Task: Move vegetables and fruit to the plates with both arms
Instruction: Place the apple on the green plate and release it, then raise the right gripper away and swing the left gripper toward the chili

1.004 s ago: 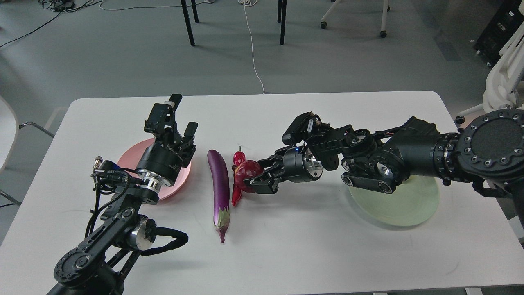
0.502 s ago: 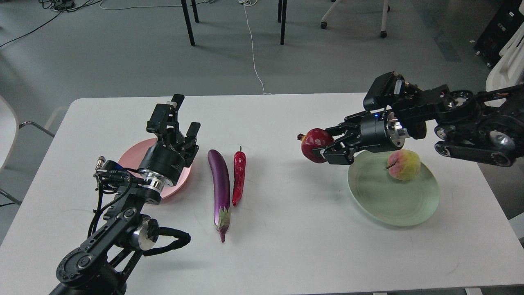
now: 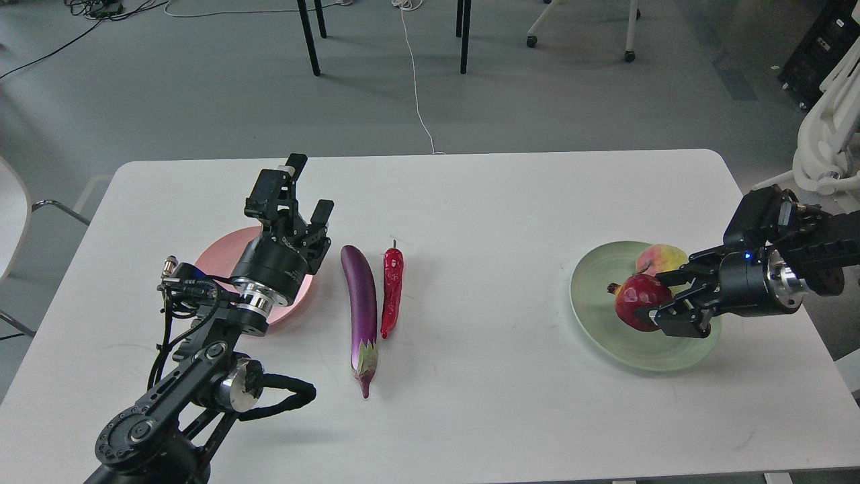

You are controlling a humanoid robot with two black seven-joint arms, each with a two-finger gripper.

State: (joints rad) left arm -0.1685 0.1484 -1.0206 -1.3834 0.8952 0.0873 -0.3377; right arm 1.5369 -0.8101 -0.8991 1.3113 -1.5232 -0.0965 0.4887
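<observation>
From our head we look down on the white worktop (image 3: 470, 202). Half a second ago our right jaws (image 3: 662, 301) held the pomegranate (image 3: 637, 302) up in the air, beside the green plate (image 3: 598, 316). Now they have come down and pulled back to the right, so the pomegranate sits low over the middle of that plate. We cannot tell if it touches the plate. The right jaws pinch it from above and the right, one finger (image 3: 678, 275) on its far side and one on its near side.

The peach (image 3: 662, 258) lies on the same plate, just behind the pomegranate and close to the far finger. It has stayed where it was.

Our right arm (image 3: 799, 269) comes in from the right edge, with its hand pointing steeply down. A small blue light shines on its wrist.

Our left arm (image 3: 195, 376) has hardly moved. It bends up from the bottom left corner, and our left jaws (image 3: 302, 195) point up and away from us, spread apart and holding nothing. The pink plate (image 3: 215, 259) lies under and behind them, partly hidden by the wrist.

Just right of the left jaws lies the eggplant (image 3: 361, 302), with its cap end toward us. The chili pepper (image 3: 392, 286) lies close beside it on the right. Both lie on the worktop, as before.

Past the far edge we see grey floor, chair legs and a white cable (image 3: 416, 87).
</observation>
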